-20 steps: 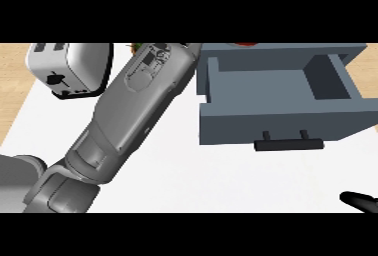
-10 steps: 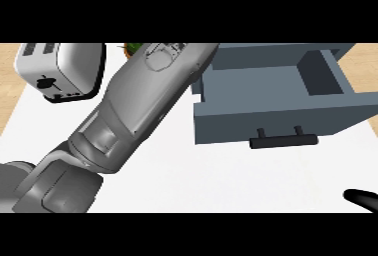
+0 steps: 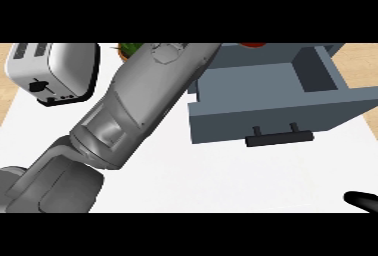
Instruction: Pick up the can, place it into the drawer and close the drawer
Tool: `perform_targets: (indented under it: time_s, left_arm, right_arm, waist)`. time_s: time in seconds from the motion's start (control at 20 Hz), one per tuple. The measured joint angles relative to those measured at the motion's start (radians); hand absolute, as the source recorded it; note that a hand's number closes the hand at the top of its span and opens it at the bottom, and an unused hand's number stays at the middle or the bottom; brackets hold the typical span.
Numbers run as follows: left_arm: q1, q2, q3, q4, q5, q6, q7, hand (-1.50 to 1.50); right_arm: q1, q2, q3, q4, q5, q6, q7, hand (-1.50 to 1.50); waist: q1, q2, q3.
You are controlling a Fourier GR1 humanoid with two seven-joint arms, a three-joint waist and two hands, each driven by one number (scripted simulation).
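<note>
The white surface [image 3: 221, 185] carries everything shown; the left forearm [image 3: 125, 115] crosses it on a diagonal from the lower left to the upper edge, presumably reaching toward things at the far side, and its left hand lies beyond the top of the view, so whether it is wide, narrow or holding anything cannot be told; the grey-blue drawer [image 3: 273, 95] stands pulled open at upper right, its cavity bare where visible, evidently left open to receive the can, with its dark handle [image 3: 279, 139] facing the robot for the closing push; the toaster [image 3: 52, 72] sits at upper left, well apart from the drawer; a green plant [image 3: 129, 48] shows just beside the forearm at the top edge, and a red object [image 3: 251, 44] shows behind the drawer; the right hand [image 3: 363, 200] appears only as a dark tip at the lower right edge, its state indeterminable; the can is only partly visible, as that red object at the top edge; no brand, label or writing is legible.
</note>
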Motion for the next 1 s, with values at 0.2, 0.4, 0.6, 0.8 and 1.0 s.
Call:
perform_targets:
  time_s: [0.2, 0.4, 0.6, 0.8, 1.0]
  left_arm:
    - [-0.005, 0.0, -0.021, 0.032, 0.022, 0.048, -0.027, -1.5]
    - [-0.005, 0.0, -0.047, 0.041, 0.047, 0.08, -0.05, -1.5]
    - [-0.018, 0.0, -0.048, 0.046, 0.084, 0.094, -0.057, -1.5]
    - [-0.015, 0.0, -0.04, 0.049, 0.119, 0.097, -0.079, -1.5]
    - [-0.025, 0.0, -0.024, 0.051, 0.153, 0.094, -0.1, -1.5]
  right_arm:
    - [-0.021, -0.007, 0.008, -0.012, 0.008, -0.011, 0.028, -1.5]
    - [-0.035, -0.028, 0.033, -0.006, 0.058, 0.002, 0.008, -1.5]
    - [-0.072, -0.058, 0.059, 0.011, 0.112, 0.016, -0.019, -1.5]
    - [-0.097, -0.099, 0.092, 0.046, 0.198, 0.04, -0.083, -1.5]
    - [-0.131, -0.138, 0.14, 0.1, 0.322, 0.044, -0.137, -1.5]
  waist:
    - [-0.007, 0.003, 0.0]
    - [-0.013, 0.006, 0.0]
    - [-0.009, 0.008, 0.0]
    - [-0.003, 0.011, 0.0]
    - [0.007, 0.012, -0.001]
